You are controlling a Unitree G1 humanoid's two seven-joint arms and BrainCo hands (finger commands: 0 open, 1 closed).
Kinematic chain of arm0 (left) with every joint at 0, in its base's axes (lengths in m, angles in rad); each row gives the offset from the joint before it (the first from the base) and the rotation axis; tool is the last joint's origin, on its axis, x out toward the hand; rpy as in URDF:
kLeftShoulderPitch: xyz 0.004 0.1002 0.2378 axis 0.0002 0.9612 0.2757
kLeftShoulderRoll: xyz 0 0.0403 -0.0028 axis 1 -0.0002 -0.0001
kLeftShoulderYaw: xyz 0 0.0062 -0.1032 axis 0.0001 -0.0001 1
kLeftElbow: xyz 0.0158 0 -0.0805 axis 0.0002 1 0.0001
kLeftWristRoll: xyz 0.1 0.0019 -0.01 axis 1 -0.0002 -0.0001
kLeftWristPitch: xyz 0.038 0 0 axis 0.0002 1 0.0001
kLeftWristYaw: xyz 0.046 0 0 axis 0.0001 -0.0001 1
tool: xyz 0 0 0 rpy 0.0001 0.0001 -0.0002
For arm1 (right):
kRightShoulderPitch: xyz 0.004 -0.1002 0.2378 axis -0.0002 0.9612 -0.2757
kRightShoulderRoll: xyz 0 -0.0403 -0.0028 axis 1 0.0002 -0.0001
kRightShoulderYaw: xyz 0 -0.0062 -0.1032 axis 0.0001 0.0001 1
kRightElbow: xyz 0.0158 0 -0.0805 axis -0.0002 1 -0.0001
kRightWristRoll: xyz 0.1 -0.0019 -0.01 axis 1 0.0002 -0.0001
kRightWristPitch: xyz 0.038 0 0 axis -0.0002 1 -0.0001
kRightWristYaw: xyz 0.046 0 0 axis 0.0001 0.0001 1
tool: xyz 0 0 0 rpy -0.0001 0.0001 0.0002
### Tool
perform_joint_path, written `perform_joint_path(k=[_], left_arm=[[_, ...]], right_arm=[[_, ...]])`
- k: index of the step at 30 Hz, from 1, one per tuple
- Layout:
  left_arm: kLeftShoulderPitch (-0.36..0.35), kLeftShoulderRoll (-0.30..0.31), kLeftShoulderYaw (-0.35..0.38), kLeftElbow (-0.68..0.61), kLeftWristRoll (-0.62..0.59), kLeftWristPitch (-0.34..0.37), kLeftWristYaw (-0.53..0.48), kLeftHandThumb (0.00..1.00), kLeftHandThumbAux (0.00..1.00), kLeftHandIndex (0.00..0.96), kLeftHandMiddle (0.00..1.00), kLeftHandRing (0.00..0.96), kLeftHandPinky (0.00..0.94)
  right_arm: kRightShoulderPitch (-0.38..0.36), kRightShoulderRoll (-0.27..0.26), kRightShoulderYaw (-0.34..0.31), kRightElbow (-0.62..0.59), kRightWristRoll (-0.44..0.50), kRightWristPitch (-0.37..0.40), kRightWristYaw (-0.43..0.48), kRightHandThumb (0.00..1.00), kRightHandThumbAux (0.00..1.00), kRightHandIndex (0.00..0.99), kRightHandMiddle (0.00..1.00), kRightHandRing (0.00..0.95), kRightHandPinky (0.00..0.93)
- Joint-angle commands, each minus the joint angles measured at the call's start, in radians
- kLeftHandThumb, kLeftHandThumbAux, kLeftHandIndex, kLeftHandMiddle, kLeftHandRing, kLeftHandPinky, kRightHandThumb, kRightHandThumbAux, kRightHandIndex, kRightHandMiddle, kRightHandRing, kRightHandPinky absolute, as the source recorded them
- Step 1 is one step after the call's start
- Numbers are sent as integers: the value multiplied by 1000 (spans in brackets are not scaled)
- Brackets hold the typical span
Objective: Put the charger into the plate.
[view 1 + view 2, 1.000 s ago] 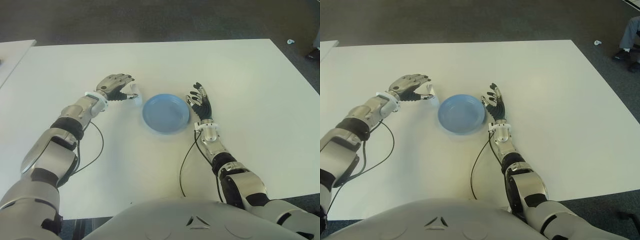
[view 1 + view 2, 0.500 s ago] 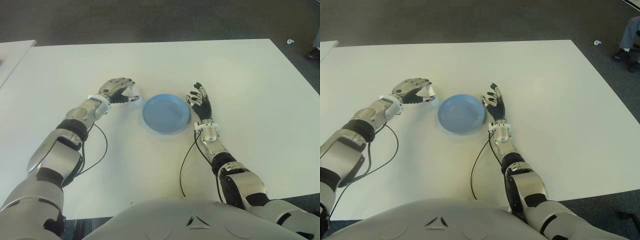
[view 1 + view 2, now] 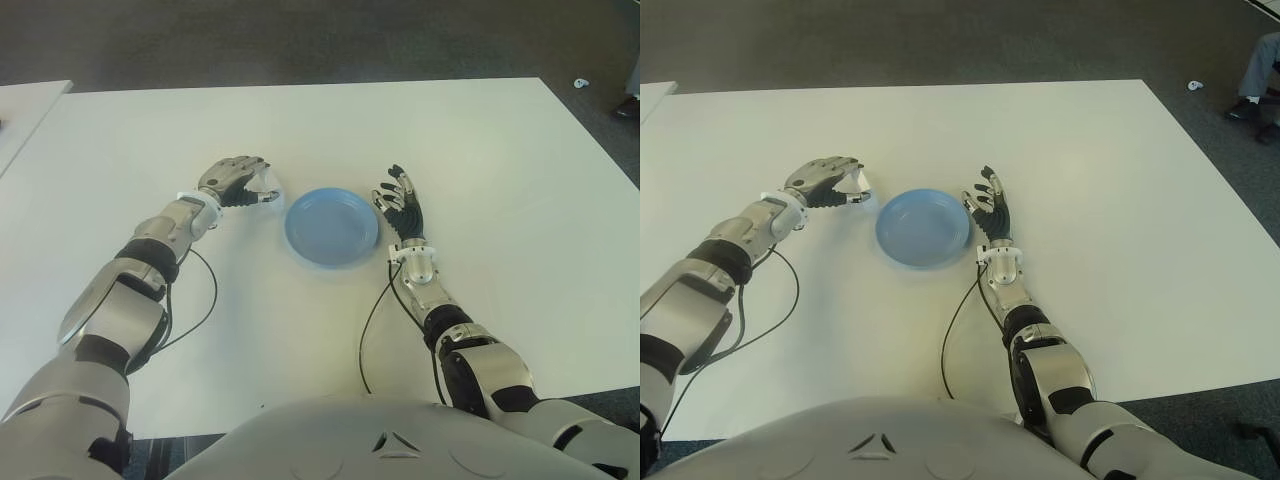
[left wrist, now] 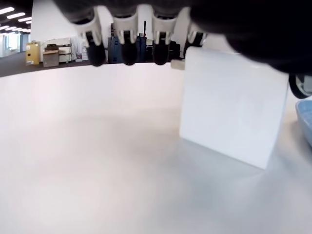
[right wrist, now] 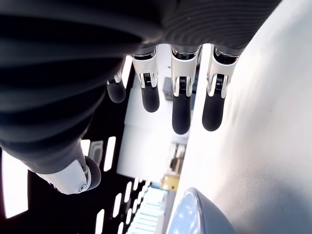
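Observation:
The white block charger [image 4: 229, 107] stands on the white table [image 3: 470, 150], just left of the blue plate [image 3: 300, 240]. My left hand [image 3: 252, 188] is arched over the charger [image 3: 268, 184]. Its index finger is at the charger's top corner and its thumb is against the far side, while the other fingertips [image 4: 127, 53] hang free beside it. The charger's base still touches the table. My right hand [image 3: 397, 198] shows just right of the plate, fingers spread and holding nothing. The plate's rim [image 5: 195, 214] appears in the right wrist view.
Black cables [image 3: 372, 320] trail from both wrists across the near table. A second white table [image 3: 20, 110] stands at the far left. A person's leg [image 3: 1260, 60] shows on the dark floor at the far right.
My left hand has barely moved and its fingers are as open as before. The right hand and the plate have not moved.

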Motion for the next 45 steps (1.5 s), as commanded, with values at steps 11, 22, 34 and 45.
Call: perform_joint_path(k=[11,22,34,45], left_arm=[[29,-13,0,18,-15,1,-25,235,124,0,0,0,0],[33,-10,1,9,-16,6,-28,228,121,0,0,0,0],[40,-12,-8,11,-8,24,-24,227,130,0,0,0,0],[48,-14,-13,17,2,34,13,223,137,0,0,0,0]], right_arm=[[118,26,13,102,-14,101,3,0,647,0,145,238,254],[117,30,11,102,-12,93,-1,0,625,0,142,242,287],[117,32,8,101,-8,91,3,0,634,0,134,239,306],[116,34,8,105,-10,88,-5,0,629,0,143,250,301]])
